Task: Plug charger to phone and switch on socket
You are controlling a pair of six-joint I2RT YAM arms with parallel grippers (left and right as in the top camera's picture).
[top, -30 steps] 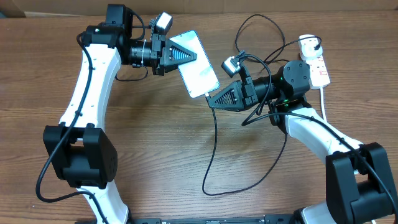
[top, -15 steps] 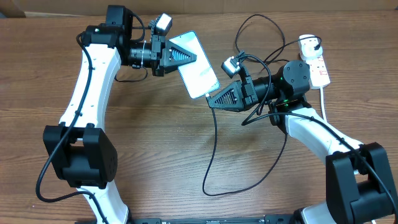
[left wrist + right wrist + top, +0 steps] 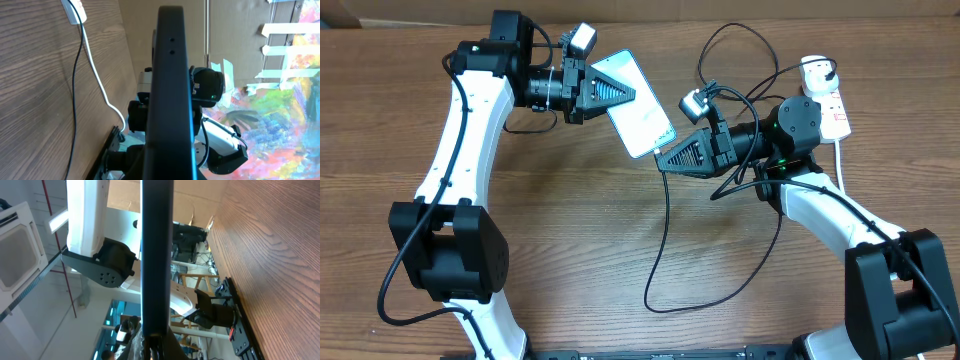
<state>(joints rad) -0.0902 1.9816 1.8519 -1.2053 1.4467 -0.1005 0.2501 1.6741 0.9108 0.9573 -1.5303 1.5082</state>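
Teal phone [image 3: 645, 115] clamped in left end effector [image 3: 628, 91], right end effector [image 3: 662, 156] nearer, seemingly gripping charger [image 3: 667, 215]

The phone [image 3: 640, 103] is sitting over the back half of the table [image 3: 570, 260]. The left hand [image 3: 626, 91] is gripping the phone from its left side. The right hand [image 3: 662, 157] is meeting the phone's near-right end. From that end the charger [image 3: 665, 225] is trailing toward the front of the table, then looping back up to the right of the phone. The socket [image 3: 826, 98] is lying on the table well to the right of the phone, near the back edge.
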